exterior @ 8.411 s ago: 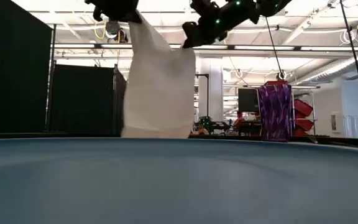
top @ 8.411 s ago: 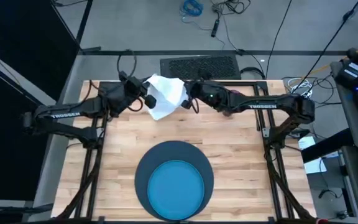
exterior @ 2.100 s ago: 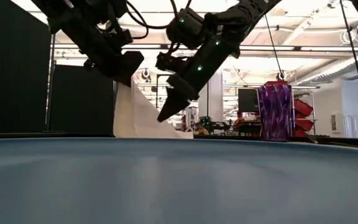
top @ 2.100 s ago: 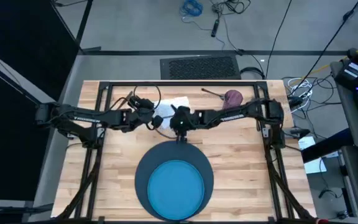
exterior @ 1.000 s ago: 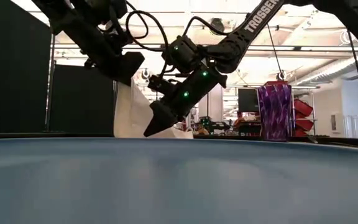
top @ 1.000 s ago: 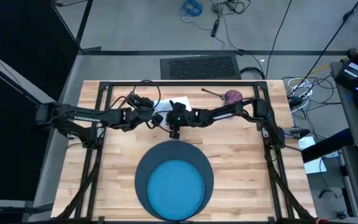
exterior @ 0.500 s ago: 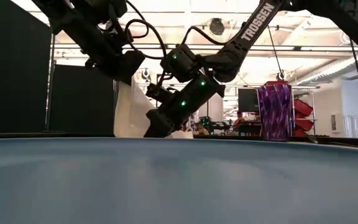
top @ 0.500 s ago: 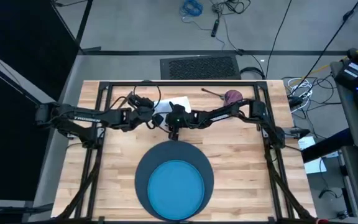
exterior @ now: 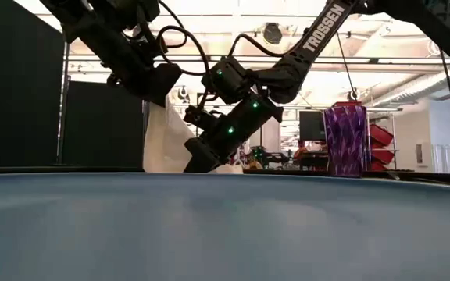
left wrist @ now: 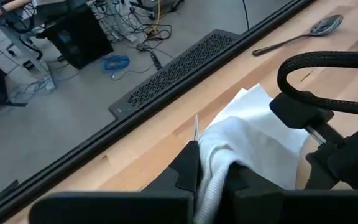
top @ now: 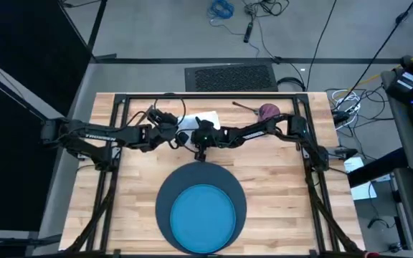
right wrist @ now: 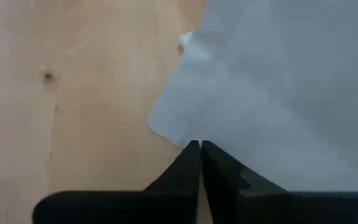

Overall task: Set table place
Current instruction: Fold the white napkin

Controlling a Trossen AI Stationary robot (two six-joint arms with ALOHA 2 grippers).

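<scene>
A: Where is the white cloth napkin [top: 205,119] on the pale butcher-block wooden table [top: 131,193]?

B: Around twelve o'clock from the big dark navy round mat [top: 165,201], near the far edge. The bright blue plate [top: 203,215] is already sitting on that mat. The left gripper [left wrist: 211,169] is clamped on a bunched fold of the napkin, holding one side off the wood.

A: And the right gripper [right wrist: 199,149]?

B: Down at the napkin's near corner, fingers pressed together, tips right at the cloth edge. I can't tell if any fabric is actually caught between them; they may only be pinning it.

A: What's the risk?

B: With one side lifted and the other pinned low, a pull by the left arm could drag the cloth out from under the right tips, or crumple the fold. If the right tips press hard they could scrape the wood.

A: Anything nearby to knock?

B: The metal spoon [left wrist: 298,35] and the small purple cup [top: 268,112] lie toward one o'clock, well apart from the napkin, but beside the right arm's forearm, so a wide swing could catch them.
</scene>
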